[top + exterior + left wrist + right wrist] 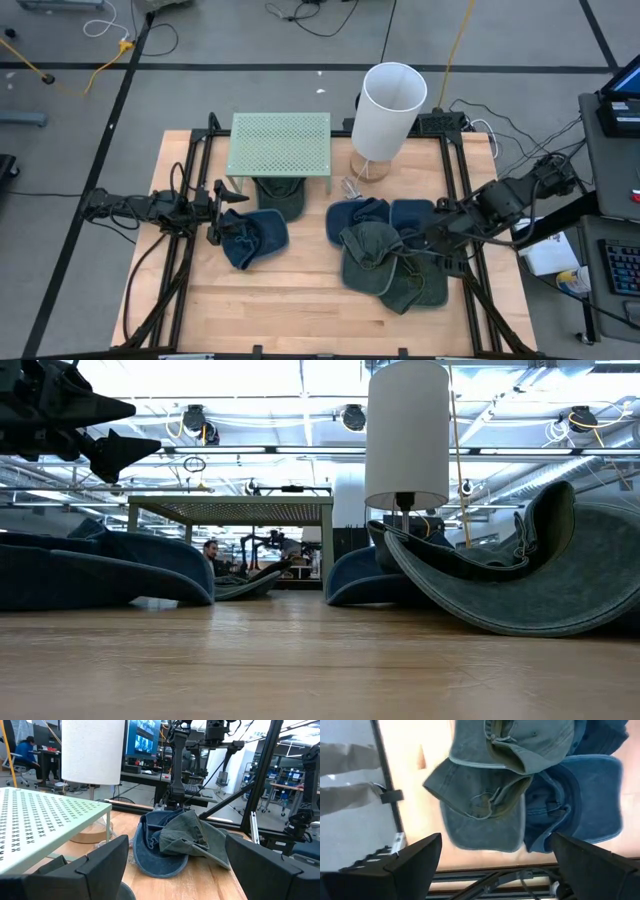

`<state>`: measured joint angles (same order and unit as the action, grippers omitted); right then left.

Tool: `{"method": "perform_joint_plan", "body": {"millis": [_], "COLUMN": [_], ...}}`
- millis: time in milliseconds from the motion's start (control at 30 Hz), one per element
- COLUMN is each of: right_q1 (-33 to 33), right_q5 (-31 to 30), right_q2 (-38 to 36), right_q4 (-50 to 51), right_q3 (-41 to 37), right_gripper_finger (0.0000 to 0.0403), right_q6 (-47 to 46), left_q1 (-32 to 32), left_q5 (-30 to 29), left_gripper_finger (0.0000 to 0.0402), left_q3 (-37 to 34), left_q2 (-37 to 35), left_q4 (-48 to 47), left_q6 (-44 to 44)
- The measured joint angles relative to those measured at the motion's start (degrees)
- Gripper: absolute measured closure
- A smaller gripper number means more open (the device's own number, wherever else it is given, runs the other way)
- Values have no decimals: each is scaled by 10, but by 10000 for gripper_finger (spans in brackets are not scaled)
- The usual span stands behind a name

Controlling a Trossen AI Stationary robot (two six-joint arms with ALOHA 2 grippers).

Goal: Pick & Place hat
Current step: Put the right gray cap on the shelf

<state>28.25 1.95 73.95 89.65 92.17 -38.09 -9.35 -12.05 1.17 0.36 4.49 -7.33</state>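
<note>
Several caps lie on the wooden table. One dark blue cap [256,238] [100,565] rests on its brim at the left, just beside my left gripper [215,215] [135,428], which hovers above it, open. Another dark cap [280,197] sits under the green rack [280,140]. A pile of grey-green caps [375,250] [485,817] and blue caps [410,215] [580,800] lies at the right. My right gripper [432,238] [496,837] hangs open above the pile's right side, pointing down. The left wrist view shows the pile [175,837] across the table.
A green perforated rack [45,820] [230,510] stands on legs at the far middle. Next to it, a lamp with a white shade [388,110] [405,435] stands on a round wooden base. Black frame rails [190,260] run along both table sides. Bare wood [300,300] lies near.
</note>
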Motion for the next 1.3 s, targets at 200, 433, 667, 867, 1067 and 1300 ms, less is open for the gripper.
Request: {"method": "perform_joint_plan", "body": {"millis": [200, 433, 667, 867, 1067, 1300], "right_q1": [0, 0, 0, -12, -35, -67], "right_q5": [-34, -34, -21, 10, 13, 46], "right_q2": [0, 1, 1, 1, 1, 0], "right_q4": [-9, -41, -99, -150, -199, -255], "right_q3": [-50, -128, -230, -304, -342, -378], "right_gripper_finger": [30, 30, 30, 30, 30, 30], "right_q6": [27, 48, 48, 48, 82, 117], "left_q1": [0, 0, 0, 0, 0, 0], "left_q5": [0, 0, 0, 0, 0, 0], "left_gripper_finger": [66, 66, 66, 66, 66, 66], "left_q3": [0, 0, 0, 0, 0, 0], "left_q2": [0, 0, 0, 0, 0, 0], "left_q4": [0, 0, 0, 0, 0, 0], "left_q6": [0, 0, 0, 0, 0, 0]}}
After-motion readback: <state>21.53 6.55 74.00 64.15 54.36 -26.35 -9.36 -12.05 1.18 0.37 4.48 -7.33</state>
